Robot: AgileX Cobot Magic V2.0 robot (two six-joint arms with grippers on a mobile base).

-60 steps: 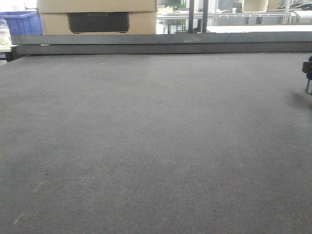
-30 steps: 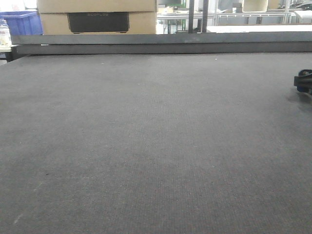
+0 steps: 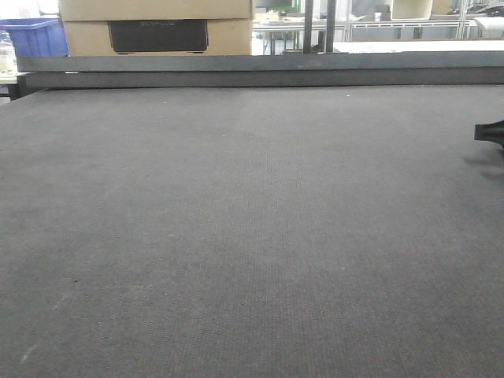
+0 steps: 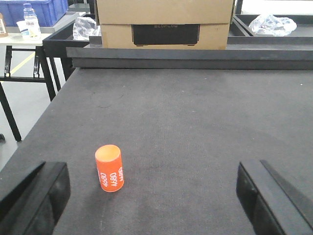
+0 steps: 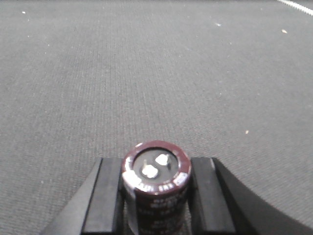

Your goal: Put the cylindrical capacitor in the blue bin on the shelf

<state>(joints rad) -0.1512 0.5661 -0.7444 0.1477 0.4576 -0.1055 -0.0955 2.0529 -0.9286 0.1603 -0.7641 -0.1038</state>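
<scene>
Right tool: the right tool is clamped on the cylindrical capacitor, with one black finger against each side.
Cylindrical capacitor: upright between those fingers, with a dark sleeve and two pale terminals on top; whether its base touches the counter cannot be told.
Left tool: the left tool has its fingers spread wide apart and grips nothing.
Orange cylinder: the orange cylinder, marked 4680, stands on the counter between the left tool's fingers, nearer one than the other.
Far edge: a cardboard box sits beyond the counter's raised rim, with a blue crate to its left.

capacitor in right gripper, cyl. on table, box behind
</scene>
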